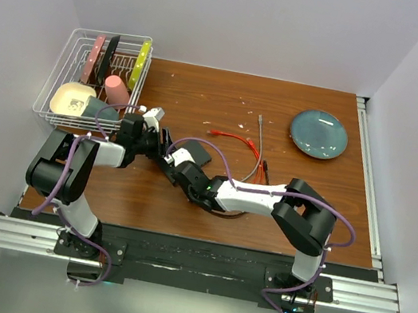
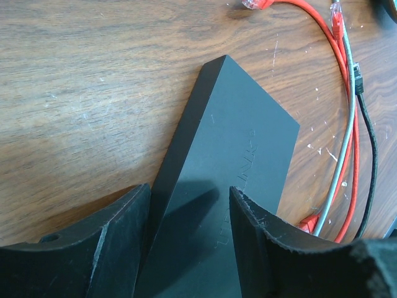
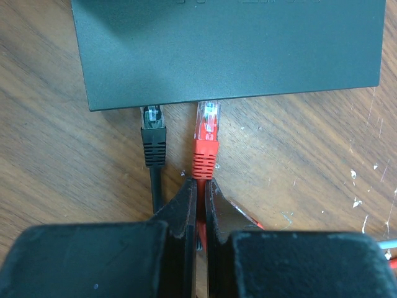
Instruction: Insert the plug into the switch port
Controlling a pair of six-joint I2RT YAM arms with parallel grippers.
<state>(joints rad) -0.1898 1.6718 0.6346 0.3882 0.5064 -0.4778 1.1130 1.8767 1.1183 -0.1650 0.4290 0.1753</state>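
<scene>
The switch is a flat black box (image 3: 229, 49) on the wooden table. Its ports are in the near edge and hidden from above. My right gripper (image 3: 200, 186) is shut on the red cable just behind the red plug (image 3: 206, 133). The plug's clear tip meets the box's edge; how deep it sits I cannot tell. A black plug (image 3: 153, 133) sits at the same edge just to its left. In the left wrist view the box (image 2: 236, 136) runs between my left gripper's (image 2: 189, 192) fingers (image 2: 118, 239), which are still part open. From above, both grippers (image 1: 164, 147) (image 1: 182, 170) meet at the box (image 1: 201, 155).
Red (image 2: 347, 124), grey (image 2: 351, 93) and black (image 2: 370, 143) cables lie loose right of the box, with spare red plugs (image 2: 337, 22). A blue-grey plate (image 1: 319, 134) sits far right. A wire dish rack (image 1: 60, 73) with dishes stands at the far left corner.
</scene>
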